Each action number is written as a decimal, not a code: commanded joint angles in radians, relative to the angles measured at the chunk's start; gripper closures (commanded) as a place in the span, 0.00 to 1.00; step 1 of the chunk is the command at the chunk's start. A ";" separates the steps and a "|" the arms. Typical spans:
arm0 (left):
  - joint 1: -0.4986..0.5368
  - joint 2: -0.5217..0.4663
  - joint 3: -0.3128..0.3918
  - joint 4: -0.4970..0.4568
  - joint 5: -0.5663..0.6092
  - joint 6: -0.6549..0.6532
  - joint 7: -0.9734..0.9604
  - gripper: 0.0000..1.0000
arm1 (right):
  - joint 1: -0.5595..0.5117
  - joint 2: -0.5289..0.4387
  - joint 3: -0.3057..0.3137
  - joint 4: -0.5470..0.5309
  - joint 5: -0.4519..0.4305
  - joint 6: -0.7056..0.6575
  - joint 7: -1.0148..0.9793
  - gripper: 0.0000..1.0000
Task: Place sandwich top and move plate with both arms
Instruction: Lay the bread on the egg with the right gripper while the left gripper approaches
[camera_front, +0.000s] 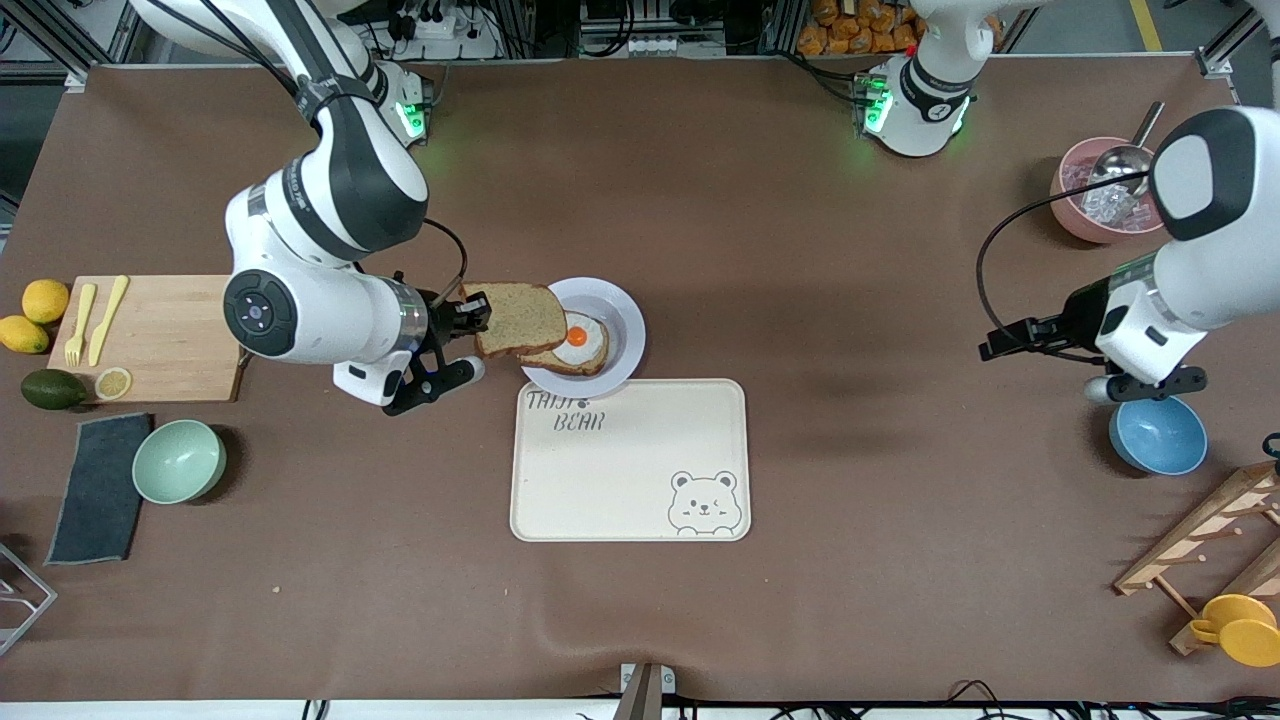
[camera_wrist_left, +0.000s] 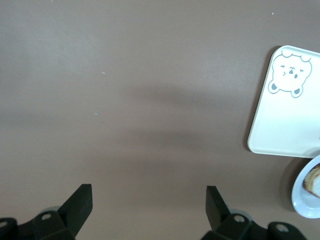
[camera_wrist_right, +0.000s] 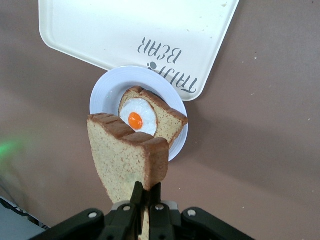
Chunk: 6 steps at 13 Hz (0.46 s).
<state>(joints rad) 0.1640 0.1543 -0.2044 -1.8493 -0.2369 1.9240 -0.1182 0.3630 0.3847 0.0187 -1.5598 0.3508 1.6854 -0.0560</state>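
Going across the front view: over at 9 o'clock on the desk (camera_front: 700, 200) there's a wooden cutting board (camera_front: 160, 340) with a yellow fork and knife on it, plus a lemon slice. Two lemons (camera_front: 35, 315) and an avocado (camera_front: 52, 389) sit by it, with a mint bowl (camera_front: 179, 461) and a dark cloth (camera_front: 100, 487) nearer the camera.

Next, the right gripper (camera_front: 478, 312) is clamped tight on one edge of the sandwich top (camera_front: 520, 318) and holds it up over the plate's rim at the right arm's end. In the right wrist view you can see the fingers (camera_wrist_right: 136, 200) pinching the slice (camera_wrist_right: 127, 157) by its edge.

The plate (camera_front: 625, 325) is about dead center, carrying a bread slice with a fried egg (camera_front: 577, 340). It's touching the 12 o'clock edge of the bear-printed tray (camera_front: 630, 460), near its corner.

Out at 3 o'clock, the left gripper (camera_front: 1000, 340) hangs over bare desk with its fingers (camera_wrist_left: 80, 205) spread wide, nothing in them; that arm's on the move. Near it: a pink bowl with ice and a scoop (camera_front: 1100, 200), a blue bowl (camera_front: 1157, 435), and a wooden rack (camera_front: 1210, 550) with a yellow cup (camera_front: 1240, 628).
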 joint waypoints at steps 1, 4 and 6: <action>0.005 0.071 -0.007 -0.007 -0.047 0.056 0.006 0.00 | 0.057 -0.001 -0.016 -0.006 0.016 -0.001 0.038 1.00; 0.008 0.160 -0.007 0.001 -0.120 0.069 0.055 0.00 | 0.097 0.005 -0.014 -0.115 0.016 0.113 0.041 1.00; 0.009 0.227 -0.007 0.001 -0.172 0.105 0.098 0.00 | 0.087 0.013 -0.014 -0.132 0.030 0.166 0.070 1.00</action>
<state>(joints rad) 0.1641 0.3285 -0.2053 -1.8611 -0.3625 2.0015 -0.0601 0.4509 0.4067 0.0185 -1.6620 0.3527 1.8172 -0.0108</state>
